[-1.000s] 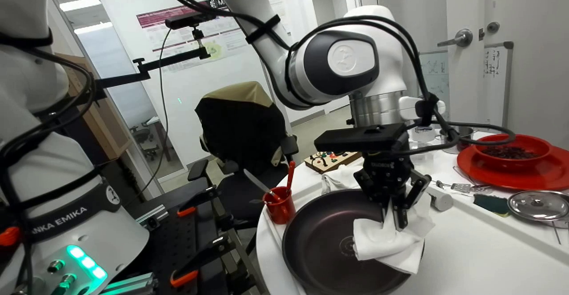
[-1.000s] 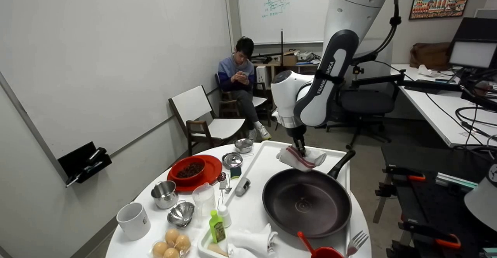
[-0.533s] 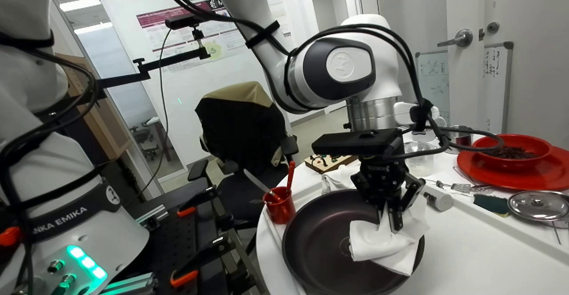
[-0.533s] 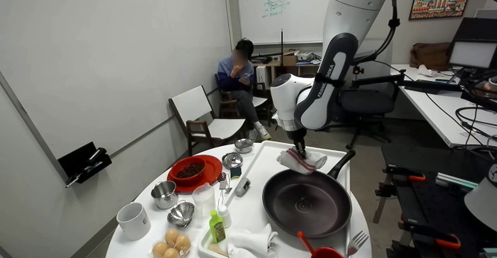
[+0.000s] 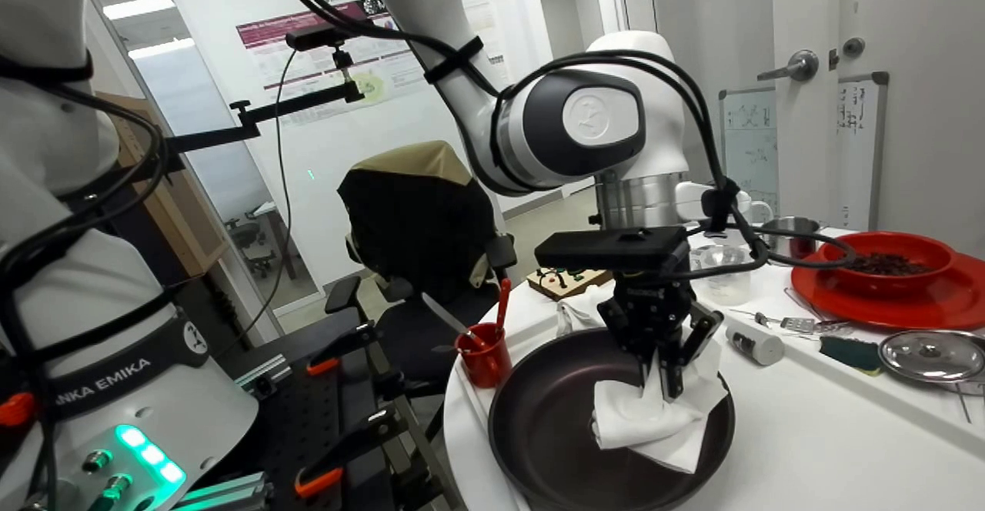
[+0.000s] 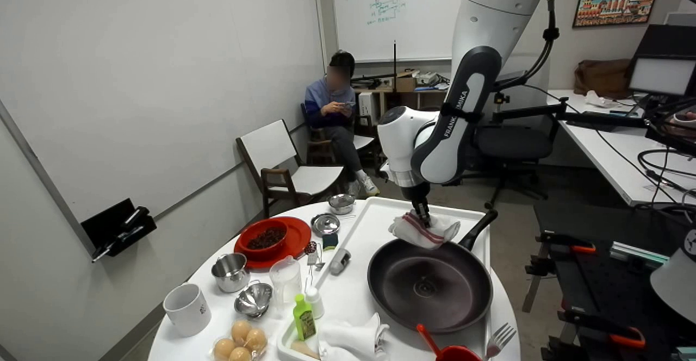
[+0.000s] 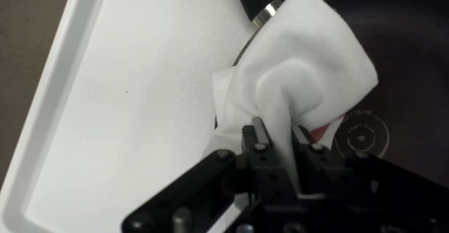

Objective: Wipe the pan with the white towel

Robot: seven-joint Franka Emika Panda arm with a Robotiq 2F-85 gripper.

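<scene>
In an exterior view, the base [image 5: 138,372] reads "ANKA EMIKA"; the gripper [image 5: 659,382] pinches one white towel [image 5: 625,420], draped below it over one frying pan [image 5: 548,434]. In an exterior view, four brown eggs [image 6: 241,339] lie on the table [image 6: 182,347]. In the wrist view, "15 ml" marks the pan, the towel overlapping its rim.

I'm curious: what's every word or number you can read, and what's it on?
"FRANK… EMIKA", partly under a strap: arm.
"ANKA EMIKA", start covered: base.
"15 ml": pan.
"Université de", mirrored: wall.
Too small or blurred: most else on pan and wall; whiteboards, poster, bottle, mug, gripper.
</scene>
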